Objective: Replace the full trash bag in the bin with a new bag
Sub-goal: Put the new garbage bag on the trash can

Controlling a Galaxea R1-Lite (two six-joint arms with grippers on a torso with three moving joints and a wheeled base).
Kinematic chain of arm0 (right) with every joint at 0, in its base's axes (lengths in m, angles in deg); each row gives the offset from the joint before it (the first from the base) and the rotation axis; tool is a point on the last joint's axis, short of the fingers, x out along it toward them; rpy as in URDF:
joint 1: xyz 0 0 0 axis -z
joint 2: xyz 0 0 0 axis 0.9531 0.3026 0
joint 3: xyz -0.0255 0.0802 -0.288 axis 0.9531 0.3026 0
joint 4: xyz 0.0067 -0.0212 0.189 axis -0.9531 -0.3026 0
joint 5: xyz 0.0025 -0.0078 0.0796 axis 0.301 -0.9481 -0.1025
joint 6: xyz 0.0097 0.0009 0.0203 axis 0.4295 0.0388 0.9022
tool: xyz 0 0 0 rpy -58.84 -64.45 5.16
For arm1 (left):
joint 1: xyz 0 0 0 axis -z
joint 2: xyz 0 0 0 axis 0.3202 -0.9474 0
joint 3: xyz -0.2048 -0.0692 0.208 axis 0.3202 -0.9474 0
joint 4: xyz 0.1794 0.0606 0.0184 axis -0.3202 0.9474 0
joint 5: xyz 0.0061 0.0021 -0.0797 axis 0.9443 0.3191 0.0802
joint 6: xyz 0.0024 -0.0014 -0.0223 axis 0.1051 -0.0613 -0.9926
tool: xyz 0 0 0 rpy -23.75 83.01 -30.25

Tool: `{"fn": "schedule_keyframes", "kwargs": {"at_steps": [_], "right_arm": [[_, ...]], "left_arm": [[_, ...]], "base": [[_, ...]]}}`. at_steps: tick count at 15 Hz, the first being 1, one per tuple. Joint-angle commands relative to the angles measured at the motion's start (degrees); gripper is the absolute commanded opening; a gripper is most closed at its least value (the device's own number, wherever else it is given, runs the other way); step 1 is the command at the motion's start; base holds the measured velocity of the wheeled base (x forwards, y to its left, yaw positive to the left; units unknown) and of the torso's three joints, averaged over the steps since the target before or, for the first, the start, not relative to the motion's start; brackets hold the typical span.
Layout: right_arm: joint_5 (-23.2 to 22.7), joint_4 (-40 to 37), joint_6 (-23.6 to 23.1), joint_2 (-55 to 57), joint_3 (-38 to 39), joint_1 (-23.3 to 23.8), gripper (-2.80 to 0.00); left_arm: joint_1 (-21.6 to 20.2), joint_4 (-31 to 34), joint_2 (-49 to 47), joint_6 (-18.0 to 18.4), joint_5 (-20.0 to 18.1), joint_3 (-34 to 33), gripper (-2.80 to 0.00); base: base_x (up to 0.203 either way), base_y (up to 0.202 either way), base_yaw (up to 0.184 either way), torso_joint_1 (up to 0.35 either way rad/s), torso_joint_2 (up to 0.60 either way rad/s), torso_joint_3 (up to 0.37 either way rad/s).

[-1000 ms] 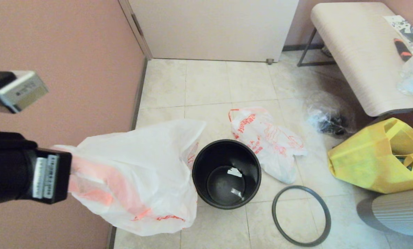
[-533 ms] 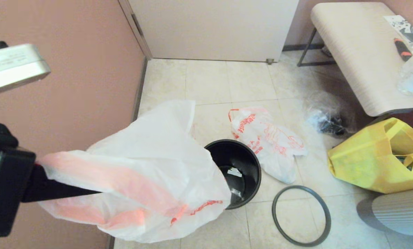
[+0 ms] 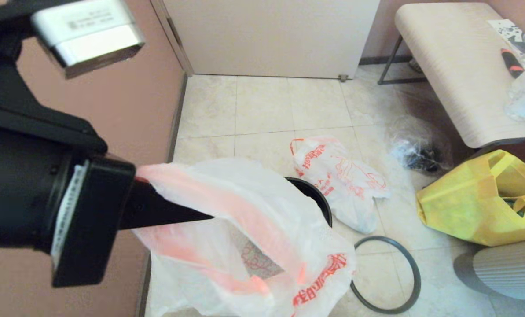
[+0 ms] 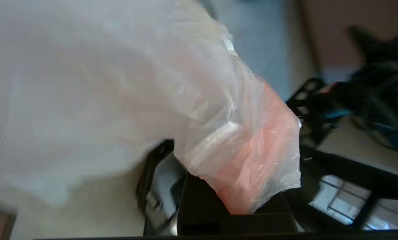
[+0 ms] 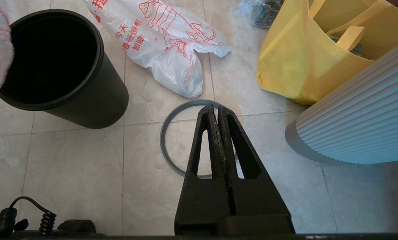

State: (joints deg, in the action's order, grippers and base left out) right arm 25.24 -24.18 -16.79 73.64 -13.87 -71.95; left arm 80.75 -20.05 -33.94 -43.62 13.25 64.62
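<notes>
Now, left gripper: fingers clamped together on an orange-red handle of the new bag, reaching in from the left at the pink wall side.
New bag: limp, thin white plastic with red lettering; it hung from the left fingers and hid most of the bin's mouth from the head view, its lower part spread toward the near floor.
Bin: black, upright on the tiled floor; only the far right arc of its rim showed in the head view, and the right wrist view showed a dark inside.
Hoop: grey ring flat on the floor, just right of the bin.
Right gripper: idle above the hoop, fingers pressed together, holding nothing.
Printed white bag: on the floor behind the bin.
Yellow tote: beside the bench.
</notes>
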Motion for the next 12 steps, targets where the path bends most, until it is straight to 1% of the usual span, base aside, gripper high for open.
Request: {"fn": "schedule_keyframes", "kwargs": {"at_steps": [1, 3, 4, 6, 7, 9, 12], "right_arm": [[0.0, 0.0, 0.0, 0.1, 0.0, 0.0, -2.80], [0.0, 0.0, 0.0, 0.1, 0.0, 0.0, -2.80], [0.0, 0.0, 0.0, 0.1, 0.0, 0.0, -2.80], [0.0, 0.0, 0.0, 0.1, 0.0, 0.0, -2.80], [0.0, 0.0, 0.0, 0.1, 0.0, 0.0, -2.80], [0.0, 0.0, 0.0, 0.1, 0.0, 0.0, -2.80], [0.0, 0.0, 0.0, 0.1, 0.0, 0.0, -2.80]], "left_arm": [[0.7, -0.2, -2.9, 0.4, -3.4, 3.0, -2.80], [-0.1, -0.5, -4.8, 0.2, -7.4, 4.0, -2.80], [-0.7, -1.0, -6.2, 0.2, -8.8, 5.6, -2.80], [-3.2, -2.4, -10.8, -0.3, -10.9, 9.0, -2.80], [-5.2, -3.2, -13.0, -0.7, -11.8, 9.9, -2.80], [-8.6, -9.2, -15.1, -0.6, -16.0, 11.4, -2.80], [-11.3, -13.4, -18.0, -0.7, -19.3, 15.0, -2.80]], "base": [[0.000, 0.000, 0.000, 0.000, 0.00, 0.000], [0.000, 0.000, 0.000, 0.000, 0.00, 0.000], [0.000, 0.000, 0.000, 0.000, 0.00, 0.000], [0.000, 0.000, 0.000, 0.000, 0.00, 0.000], [0.000, 0.000, 0.000, 0.000, 0.00, 0.000], [0.000, 0.000, 0.000, 0.000, 0.00, 0.000], [0.000, 0.000, 0.000, 0.000, 0.00, 0.000]]}}
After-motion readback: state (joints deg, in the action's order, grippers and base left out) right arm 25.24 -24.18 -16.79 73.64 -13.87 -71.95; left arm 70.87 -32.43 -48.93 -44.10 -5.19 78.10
